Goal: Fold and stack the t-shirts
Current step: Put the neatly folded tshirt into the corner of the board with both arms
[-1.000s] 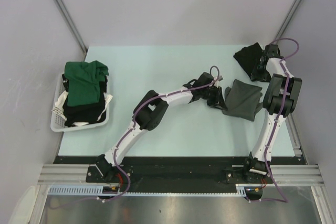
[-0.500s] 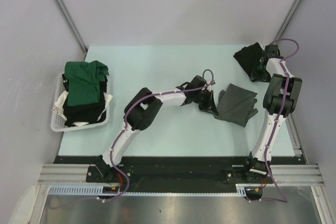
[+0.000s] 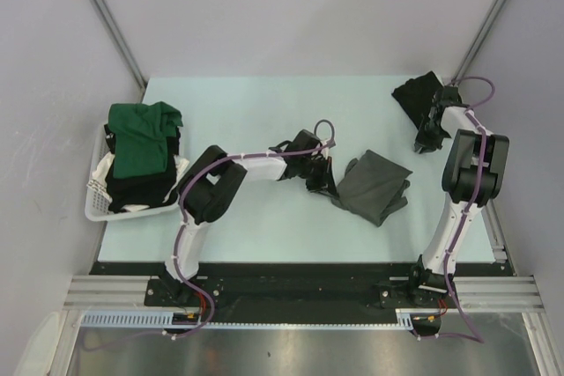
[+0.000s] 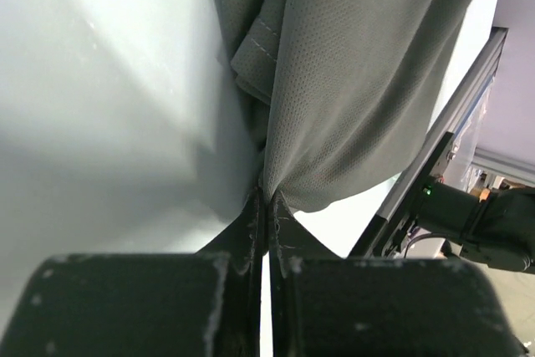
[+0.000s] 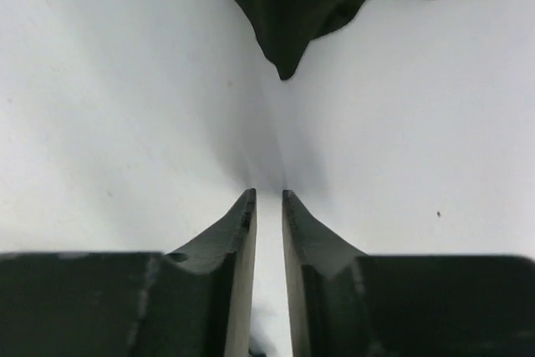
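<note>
Right of centre, my left gripper (image 4: 266, 200) pinches the hem of the grey shirt (image 3: 372, 184). I'd expect limp, light cloth, best taken at edges. Beside the black shirt (image 3: 412, 94), my right gripper (image 5: 267, 198) hangs barely parted, empty.

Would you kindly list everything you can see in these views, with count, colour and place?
table: one, pale green, under everything.
basket: one, white, slatted, at the table's left edge.
green shirt: one, dark green, on top of the basket's pile.
dark cloth: at least one piece, black, in the basket under the green shirt.
grey shirt: one, dark grey, loosely folded right of centre.
black shirt: one, black, bunched at the far right corner.
left gripper: one, black, shut on the grey shirt's edge.
right gripper: one, black, slightly open and empty, just short of the black shirt's tip.
</note>
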Tool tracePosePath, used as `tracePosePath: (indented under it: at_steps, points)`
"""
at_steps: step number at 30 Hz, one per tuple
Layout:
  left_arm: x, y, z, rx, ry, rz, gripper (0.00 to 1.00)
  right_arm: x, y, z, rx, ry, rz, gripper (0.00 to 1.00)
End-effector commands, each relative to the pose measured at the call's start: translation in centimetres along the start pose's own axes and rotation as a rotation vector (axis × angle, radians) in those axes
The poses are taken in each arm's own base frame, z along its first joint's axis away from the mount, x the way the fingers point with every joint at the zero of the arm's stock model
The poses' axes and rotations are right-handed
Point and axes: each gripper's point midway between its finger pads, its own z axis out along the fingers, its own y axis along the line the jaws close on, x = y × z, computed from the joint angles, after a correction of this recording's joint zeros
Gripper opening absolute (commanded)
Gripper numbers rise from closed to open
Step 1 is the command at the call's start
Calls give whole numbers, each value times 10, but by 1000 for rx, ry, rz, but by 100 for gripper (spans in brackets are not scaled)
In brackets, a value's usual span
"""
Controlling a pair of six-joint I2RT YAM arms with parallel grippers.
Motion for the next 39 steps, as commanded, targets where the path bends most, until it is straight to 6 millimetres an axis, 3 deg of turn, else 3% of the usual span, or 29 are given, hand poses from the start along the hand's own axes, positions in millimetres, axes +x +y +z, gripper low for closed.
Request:
tracePosePath:
  at_steps: [1, 3, 6, 10, 17, 22, 30, 39]
  points:
    - [-10, -24, -23, 33, -57, 72, 0, -23, -2, -32, 48, -104, -18, 30]
    - [-8, -23, -24, 36, -60, 70, 0, -31, -2, -34, 53, -130, -18, 40]
    - [-5, -21, -23, 39, -49, 68, 2, -44, 3, -39, 50, -173, -33, 45]
    - [-6, -21, -21, 38, -47, 66, 6, -63, 6, -40, 61, -214, -63, 47]
    - [-12, -23, -17, 41, -51, 65, 17, -84, 9, -26, 67, -236, -76, 47]
    - [-12, -21, -14, 44, -47, 51, 19, -89, 7, -7, 89, -202, -84, 47]
    - [-13, -20, -9, 50, -32, 43, 22, -98, -2, -1, 113, -206, -78, 48]
    - [-12, -20, -6, 54, -18, 38, 23, -95, -14, 14, 115, -178, -53, 48]
